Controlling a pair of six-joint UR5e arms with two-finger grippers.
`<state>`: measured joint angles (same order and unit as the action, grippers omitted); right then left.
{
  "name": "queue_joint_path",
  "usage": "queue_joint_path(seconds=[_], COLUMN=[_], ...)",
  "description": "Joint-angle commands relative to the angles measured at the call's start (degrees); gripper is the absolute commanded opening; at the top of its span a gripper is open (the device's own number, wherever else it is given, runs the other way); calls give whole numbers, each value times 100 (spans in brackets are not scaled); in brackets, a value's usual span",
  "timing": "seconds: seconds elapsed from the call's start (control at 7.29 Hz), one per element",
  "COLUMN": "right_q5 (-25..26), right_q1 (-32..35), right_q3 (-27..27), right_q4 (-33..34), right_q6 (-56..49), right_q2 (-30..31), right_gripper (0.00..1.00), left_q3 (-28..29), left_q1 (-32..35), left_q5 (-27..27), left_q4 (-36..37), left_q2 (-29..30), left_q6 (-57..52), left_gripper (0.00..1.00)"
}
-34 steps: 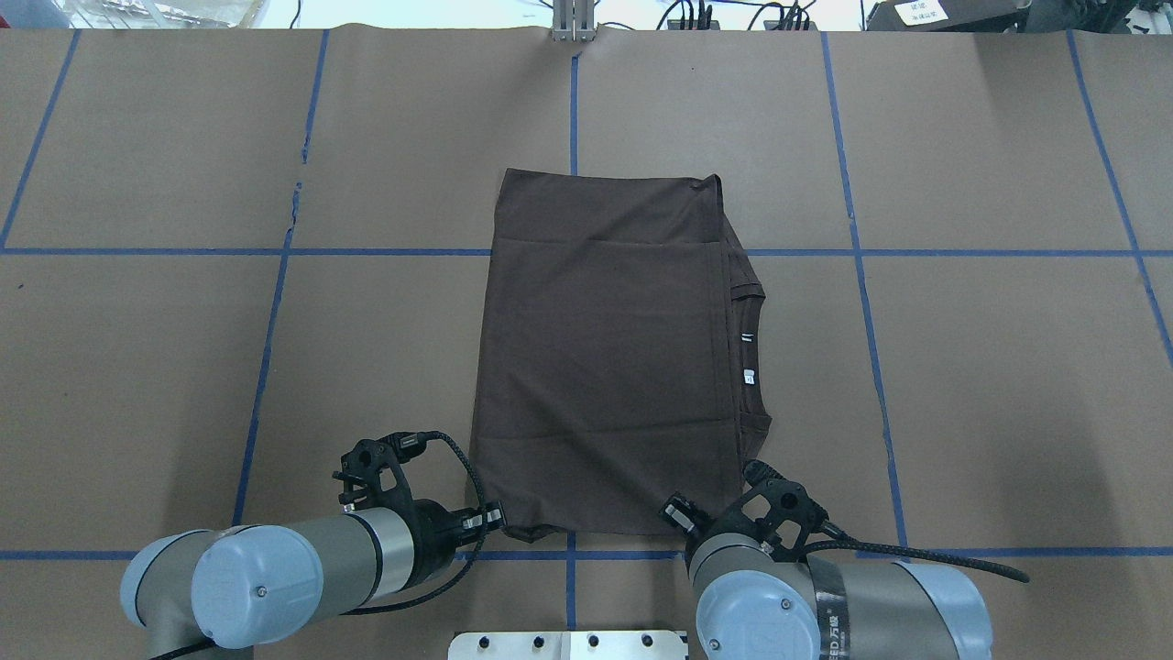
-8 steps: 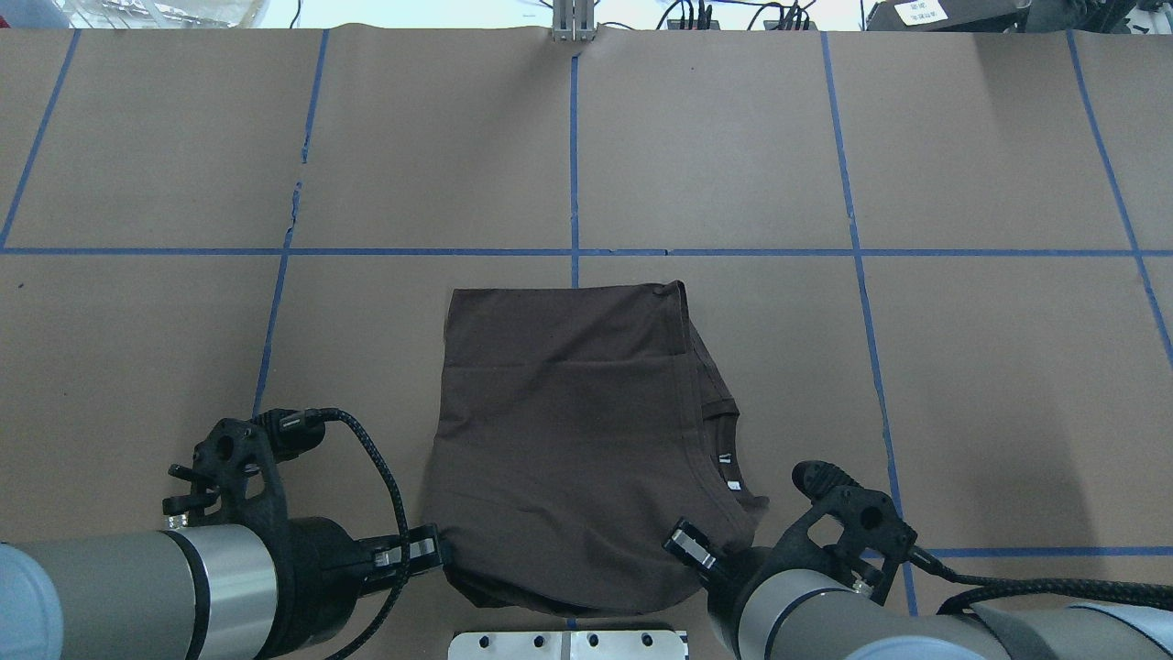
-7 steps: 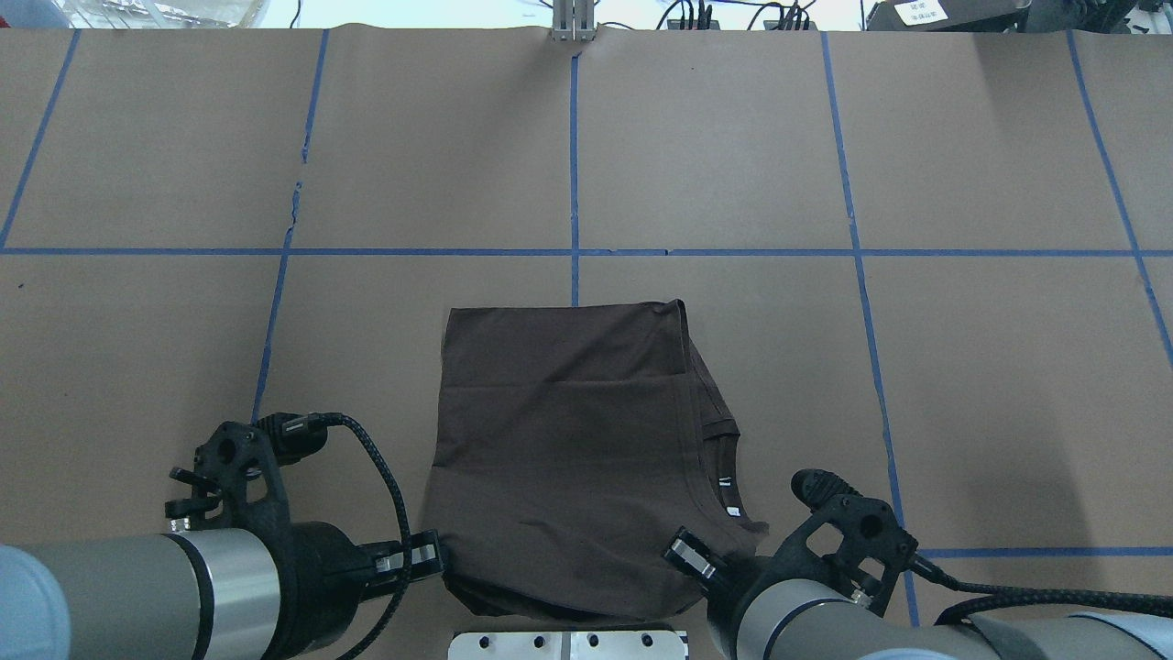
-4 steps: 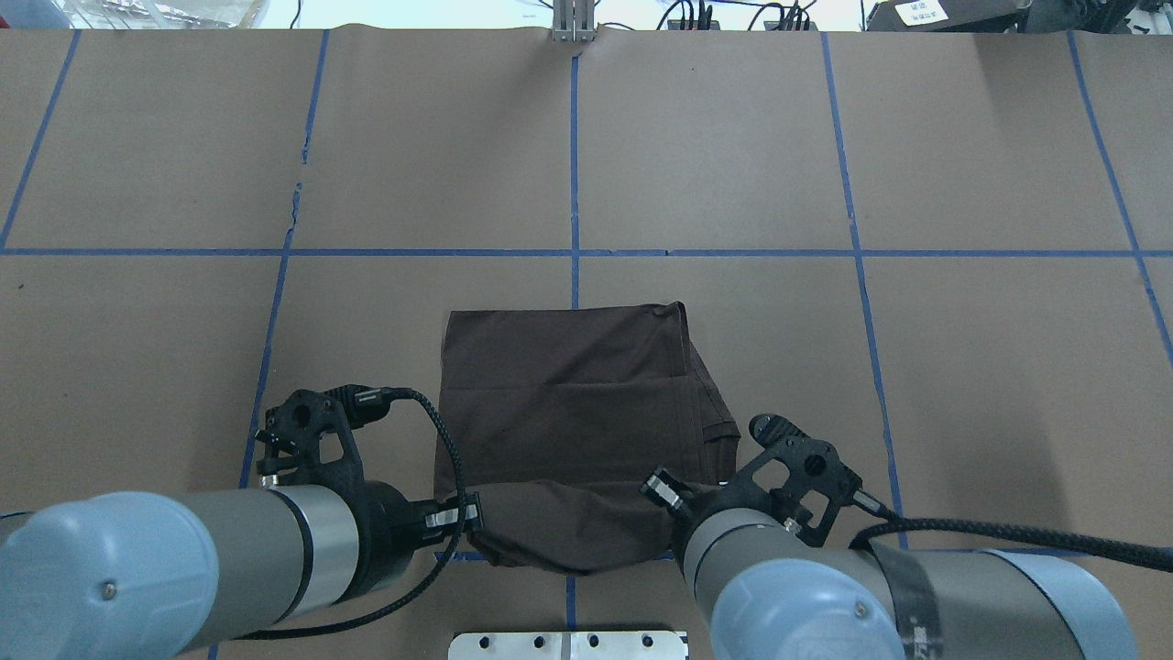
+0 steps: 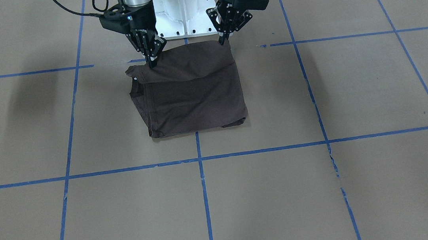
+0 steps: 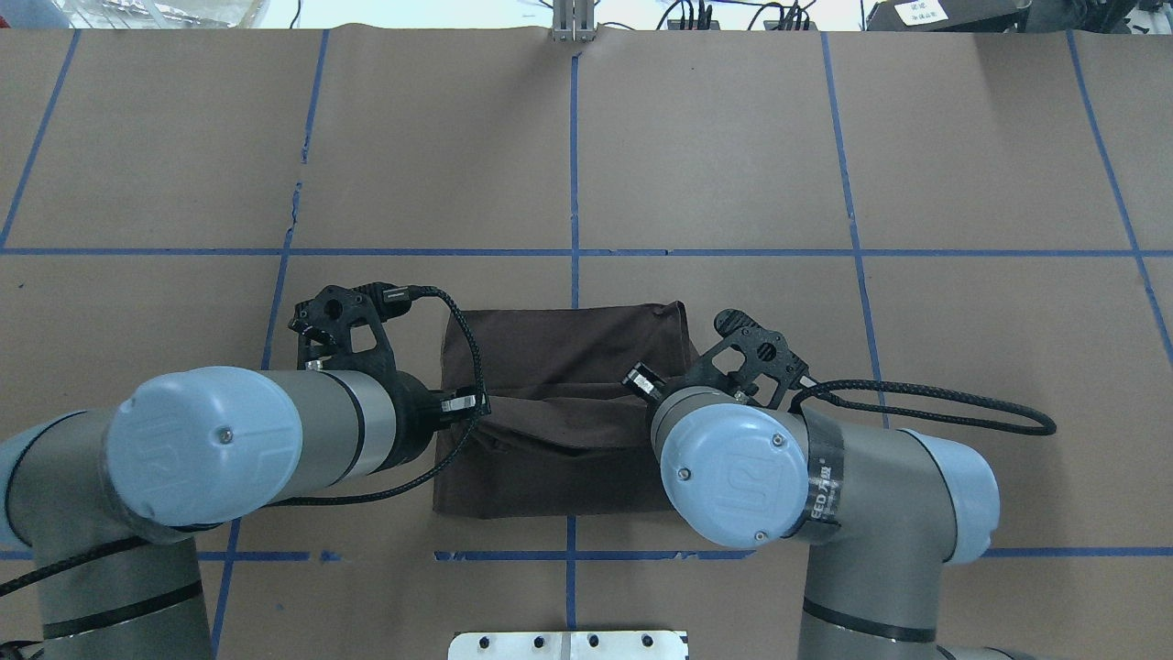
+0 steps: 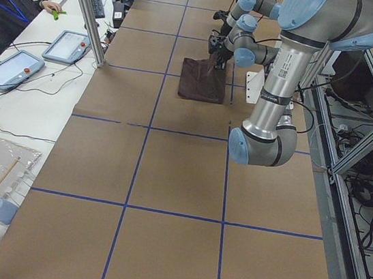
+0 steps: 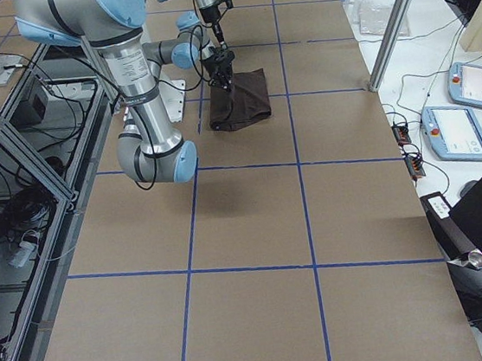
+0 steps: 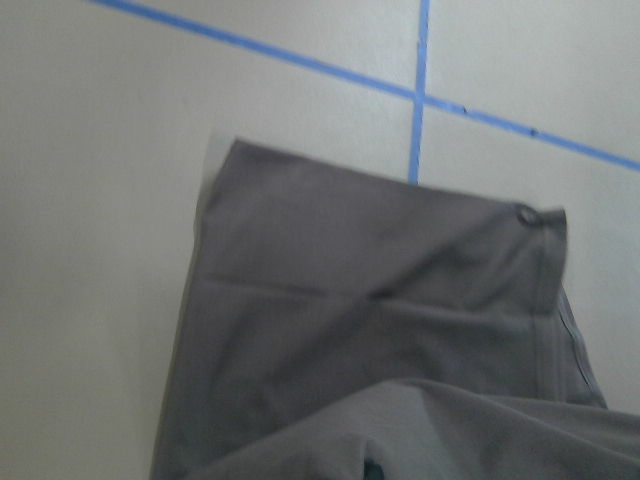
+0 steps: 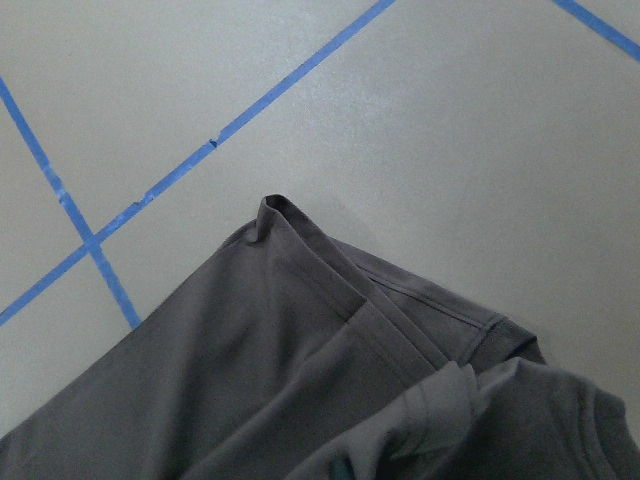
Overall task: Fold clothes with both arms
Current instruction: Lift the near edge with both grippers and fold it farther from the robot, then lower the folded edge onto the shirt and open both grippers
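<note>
The clothes are one dark brown T-shirt point(image 5: 192, 98) lying folded on the paper-covered table, its collar side toward my right arm. The shirt's edge nearest my base is lifted and doubled over the flat part point(image 6: 559, 335). My left gripper point(image 5: 223, 40) is shut on one corner of that raised edge, and my right gripper point(image 5: 151, 62) is shut on the other corner. In the overhead view both wrists hide the fingertips. The left wrist view shows the flat layer point(image 9: 380, 320) below, the right wrist view the sleeve and collar folds point(image 10: 300, 330).
The white pedestal base point(image 5: 182, 8) stands just behind the shirt. Blue tape lines point(image 6: 574, 165) grid the brown table cover. At the table's left end a person point(image 7: 8, 2) sits by tablets point(image 7: 10, 68) and a metal post point(image 7: 86, 9).
The shirt was dragged toward my base, then both grippers rose and moved forward over it. Its near edge, at the base a second ago, now hangs folded over the shirt's middle.
</note>
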<state>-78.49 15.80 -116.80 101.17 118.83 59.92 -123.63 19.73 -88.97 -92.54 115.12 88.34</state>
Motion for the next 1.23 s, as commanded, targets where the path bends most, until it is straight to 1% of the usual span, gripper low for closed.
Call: queue_joint_path(seconds=[0.0, 0.14, 0.41, 0.69, 1.1], right_q5=[-35, -35, -18, -35, -35], right_q1=[283, 353, 424, 468, 503], right_q3=[761, 990, 1762, 1967, 1994], right_q4=[-719, -878, -1028, -1187, -1187], right_q6=[-220, -255, -255, -264, -282], right_q2=[-6, -24, -540, -560, -560], right_gripper=[0, 0, 0, 0, 0], left_q3=[696, 1117, 1795, 2069, 2167], left_q1=[310, 416, 479, 470, 470], left_q5=[3, 3, 3, 3, 11], left_q4=[-490, -894, -1231, -1372, -1416], left_q2=[72, 72, 282, 345, 345], left_q6=[-237, -256, -256, -256, -256], left_gripper=[0, 0, 0, 0, 0])
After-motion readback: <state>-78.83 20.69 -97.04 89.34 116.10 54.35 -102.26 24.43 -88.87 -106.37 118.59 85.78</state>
